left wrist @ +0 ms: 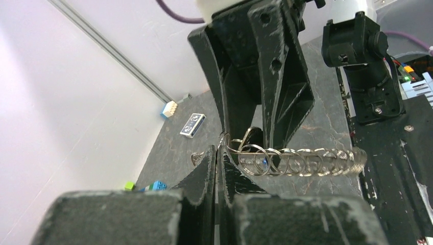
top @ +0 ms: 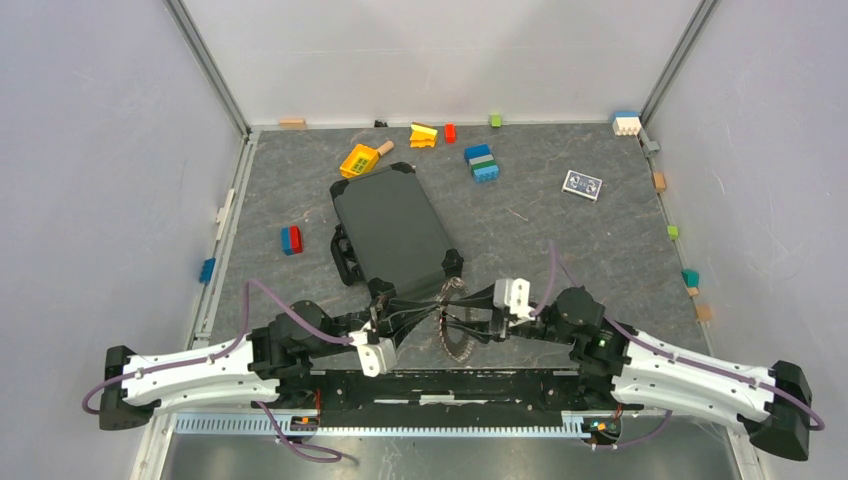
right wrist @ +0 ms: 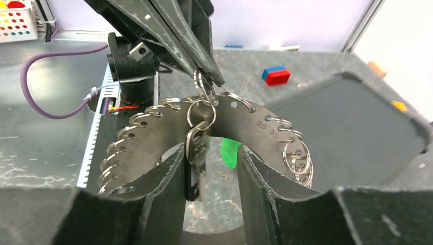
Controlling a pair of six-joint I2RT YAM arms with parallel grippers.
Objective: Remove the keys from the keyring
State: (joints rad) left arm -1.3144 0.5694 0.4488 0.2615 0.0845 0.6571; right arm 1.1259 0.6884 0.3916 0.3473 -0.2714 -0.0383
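Left gripper pinches a stiff little split ring. Right gripper gapes around the dangling key. It looks light and slick, so it's best taken across its flat sides.

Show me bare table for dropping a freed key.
Bare table right of the black case, between the card and the keyring. Also left of the case, behind the red-blue brick. Crowded: the back edge's bricks and around the keyring.

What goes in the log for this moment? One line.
left gripper: shut on split ring | right gripper: open, astride hanging key | keyring: hangs from that ring
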